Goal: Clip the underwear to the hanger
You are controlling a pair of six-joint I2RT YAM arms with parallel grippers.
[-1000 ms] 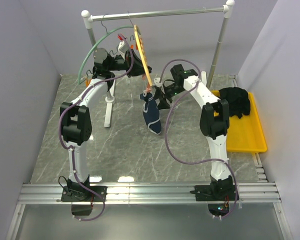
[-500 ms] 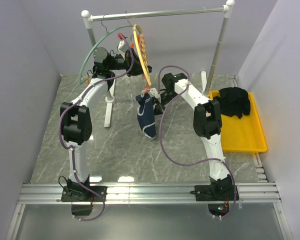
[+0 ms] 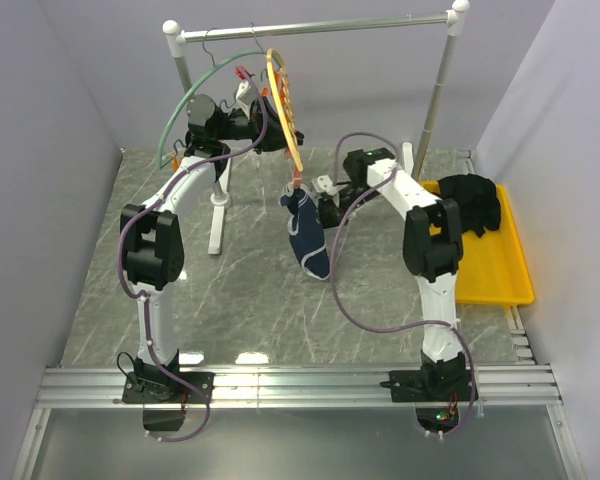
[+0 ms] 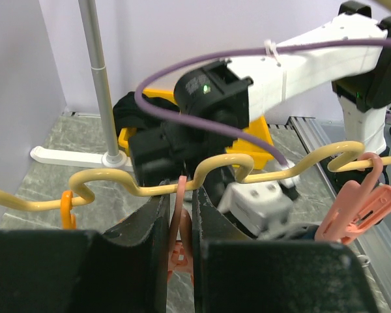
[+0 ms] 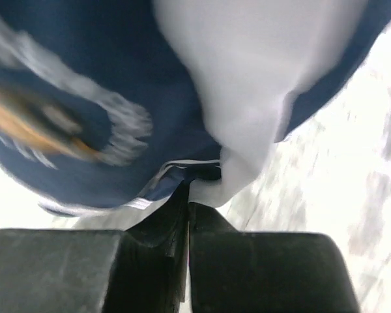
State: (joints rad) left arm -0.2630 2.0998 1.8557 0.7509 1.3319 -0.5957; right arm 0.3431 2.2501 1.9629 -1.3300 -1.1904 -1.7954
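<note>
Navy-blue white-trimmed underwear [image 3: 305,238] hangs from the lowest orange clip [image 3: 298,184] of the yellow arc-shaped hanger [image 3: 283,100]. Right gripper [image 3: 330,208], at 3 o'clock, is clenched at the fabric. Left gripper [image 4: 180,215] grasps an upper clip [image 4: 180,195]. Yellow tray [image 3: 500,292], beyond at 3 o'clock, holds a black clothing pile [image 3: 470,205].

The left arm [image 3: 150,245] is raised and stretched forward, its black two-finger tool [image 4: 180,199] clamped on an orange plastic clip [image 4: 180,228]. The right arm [image 3: 430,240] is reached forward, its tool [image 5: 188,195] fully closed.

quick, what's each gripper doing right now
left gripper: closed on an orange clip of the hanger
right gripper: closed at the underwear, grip on fabric unclear
</note>
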